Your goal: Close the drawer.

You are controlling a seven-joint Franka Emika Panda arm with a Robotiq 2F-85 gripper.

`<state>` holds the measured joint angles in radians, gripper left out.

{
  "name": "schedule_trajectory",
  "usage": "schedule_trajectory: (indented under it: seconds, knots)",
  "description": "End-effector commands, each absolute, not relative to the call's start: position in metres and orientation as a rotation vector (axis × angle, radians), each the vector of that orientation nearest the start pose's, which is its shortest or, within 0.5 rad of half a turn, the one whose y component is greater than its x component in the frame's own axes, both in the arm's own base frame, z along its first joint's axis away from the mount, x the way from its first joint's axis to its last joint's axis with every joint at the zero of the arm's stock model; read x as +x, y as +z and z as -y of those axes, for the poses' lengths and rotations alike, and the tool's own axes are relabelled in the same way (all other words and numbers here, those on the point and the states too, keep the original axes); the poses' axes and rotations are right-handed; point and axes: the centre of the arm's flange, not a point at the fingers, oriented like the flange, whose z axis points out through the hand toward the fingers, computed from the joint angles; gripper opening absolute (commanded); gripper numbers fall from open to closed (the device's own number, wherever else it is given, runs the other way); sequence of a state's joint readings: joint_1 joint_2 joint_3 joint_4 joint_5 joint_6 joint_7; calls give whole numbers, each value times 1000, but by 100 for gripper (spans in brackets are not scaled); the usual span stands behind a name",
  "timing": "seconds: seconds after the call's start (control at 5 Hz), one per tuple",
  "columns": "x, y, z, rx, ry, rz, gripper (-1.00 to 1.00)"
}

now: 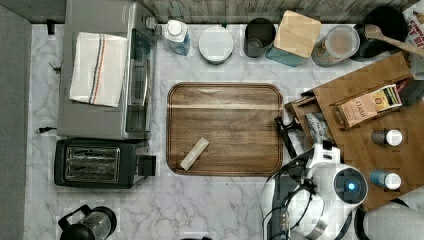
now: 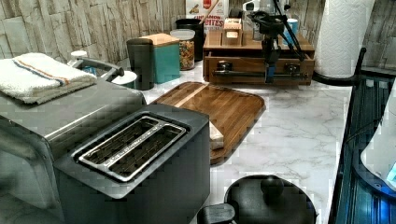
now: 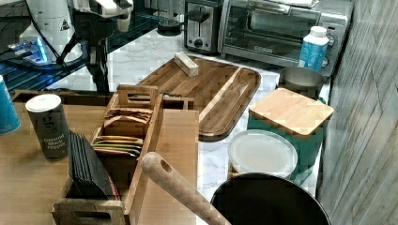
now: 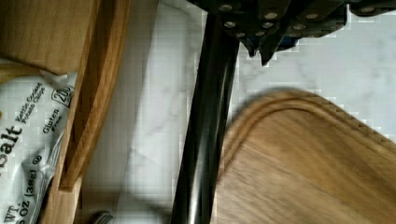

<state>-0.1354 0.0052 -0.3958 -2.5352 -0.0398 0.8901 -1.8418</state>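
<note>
- The drawer [image 1: 298, 107], a shallow medium-brown wooden tray of a thing with low rims, stood partly pulled out from under the wooden shelf [image 1: 370, 165] at the top view's right.
- A long black bar handle [image 1: 286, 137] ran across its front, held off the wood on two short posts; in the left view the handle [image 2: 243, 73] crossed nearly the drawer front's full width.
- Inside lay a white snack bag [image 4: 28, 140] with dark lettering, resting against the front rim, as the wrist view showed.
- The drawer's front faced the dark wooden serving tray [image 1: 225, 127] on the marble counter [image 1: 200, 205]; the handle sat just beside the tray's rounded corner, with a strip of counter between rim and bar.
- The gripper [image 4: 260, 50] hung at the handle on the tray's side, its two dark fingertips pressed close together and pinching nothing.
- In the left view the gripper [image 2: 269, 74] reached down in front of the drawer, right of the bar's middle.
- On the shelf above stood a tea box [image 1: 367, 105] and two capped bottles [image 1: 387, 136].
- A small pale block [image 1: 194, 153] lay on the serving tray, well apart from the drawer.
</note>
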Motion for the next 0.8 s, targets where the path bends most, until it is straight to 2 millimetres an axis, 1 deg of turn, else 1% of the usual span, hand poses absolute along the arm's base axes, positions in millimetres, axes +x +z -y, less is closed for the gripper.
schedule_trajectory:
  seconds: [0.2,0.4,0.6,0.8]
  knots:
    - [458,331,356,-3128,-174,853,-100]
    - [463,341,372,-3147,-243,945,-100]
    - [461,341,371,-3205,-348,1040,-100]
    - [456,340,361,-3194,-352,1031,-100]
